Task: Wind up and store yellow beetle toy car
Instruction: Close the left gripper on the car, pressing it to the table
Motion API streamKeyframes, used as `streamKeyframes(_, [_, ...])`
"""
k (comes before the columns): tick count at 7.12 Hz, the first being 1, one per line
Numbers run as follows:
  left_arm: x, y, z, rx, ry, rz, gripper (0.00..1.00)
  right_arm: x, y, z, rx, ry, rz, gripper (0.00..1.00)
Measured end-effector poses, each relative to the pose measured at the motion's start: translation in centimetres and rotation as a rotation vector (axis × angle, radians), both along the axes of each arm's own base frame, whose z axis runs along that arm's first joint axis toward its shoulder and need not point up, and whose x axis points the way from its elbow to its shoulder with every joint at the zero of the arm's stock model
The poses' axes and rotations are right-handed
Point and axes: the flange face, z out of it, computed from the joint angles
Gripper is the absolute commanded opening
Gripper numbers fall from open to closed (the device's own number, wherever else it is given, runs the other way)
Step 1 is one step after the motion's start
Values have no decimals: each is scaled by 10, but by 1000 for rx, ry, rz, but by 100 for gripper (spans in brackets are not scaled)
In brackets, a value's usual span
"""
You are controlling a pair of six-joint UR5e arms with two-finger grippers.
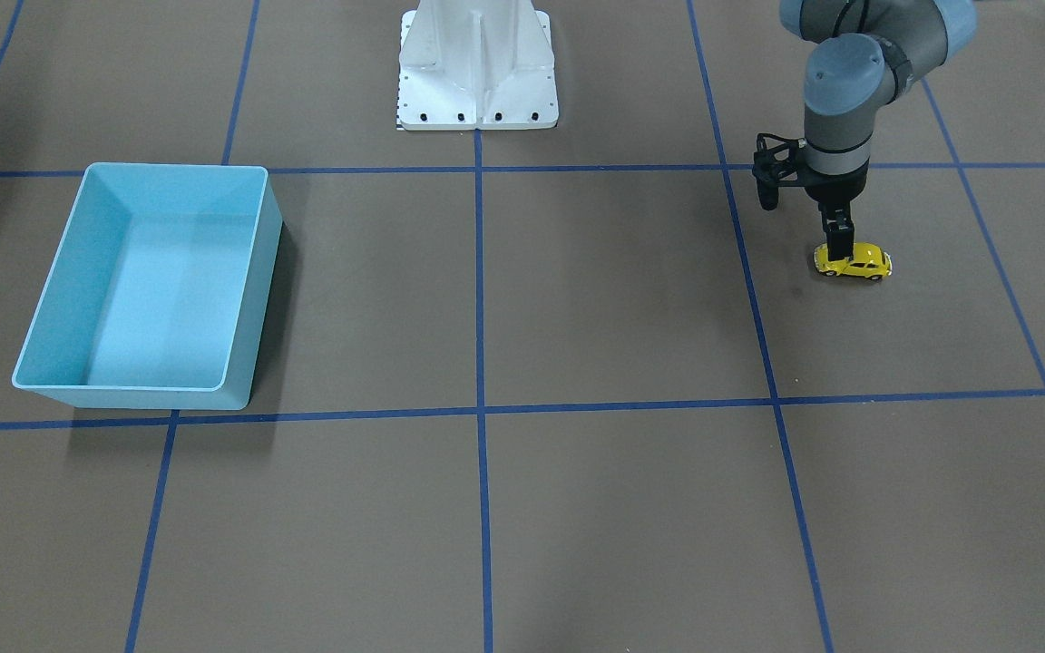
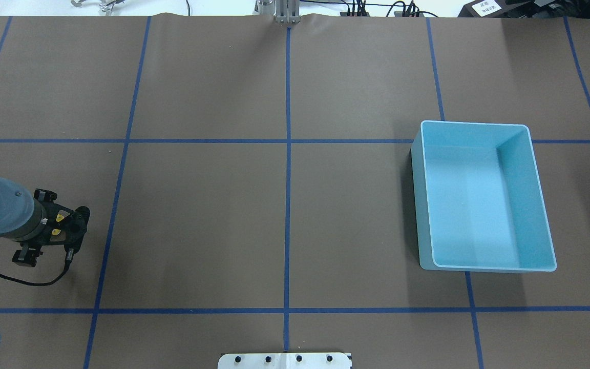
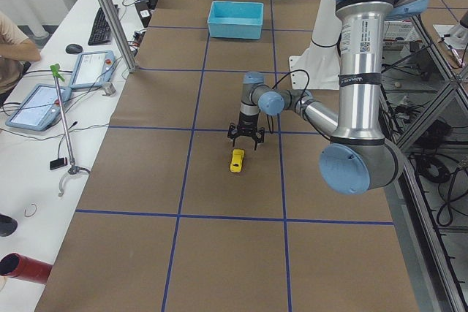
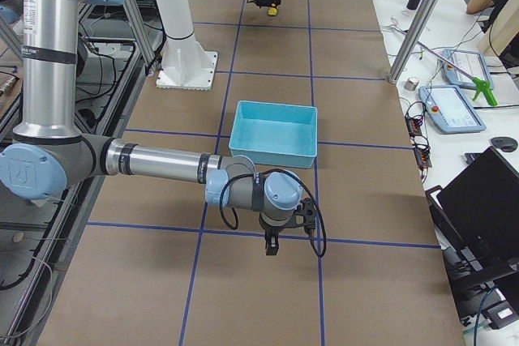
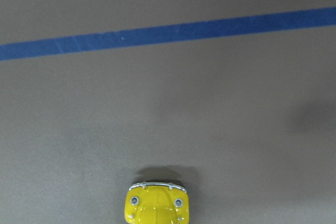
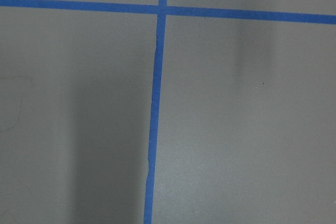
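The yellow beetle toy car [image 1: 860, 264] stands on its wheels on the brown table, on my left side. It also shows in the exterior left view [image 3: 238, 160], and its headlight end shows at the bottom edge of the left wrist view [image 5: 157, 207]. My left gripper [image 1: 835, 254] points down at a tilt over one end of the car, fingers low around it. In the exterior left view the left gripper [image 3: 245, 142] has its jaws spread apart. The overhead view hides the car under the left gripper [image 2: 67, 228]. My right gripper [image 4: 271, 245] hangs over bare table near the bin; it is open.
The empty light-blue bin [image 1: 250, 272] stands on my right side, and also shows in the overhead view [image 2: 420, 205]. The white robot base [image 1: 477, 100] is at the table's robot edge. Blue tape lines cross the table. A pole [image 3: 110, 20] and operators' desks stand beyond the far edge.
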Motion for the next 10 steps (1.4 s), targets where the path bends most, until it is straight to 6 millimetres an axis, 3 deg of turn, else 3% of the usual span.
streamKeyframes(2, [4, -1, 12, 2, 10, 2, 89, 0, 1, 0, -1, -3, 0, 100])
streamKeyframes(7, [9, -4, 5, 19, 37, 5, 90, 0, 2, -5, 6, -16, 3, 100])
streamKeyframes(10, [10, -4, 11, 12, 28, 6, 89, -1, 3, -3, 3, -19, 3, 100])
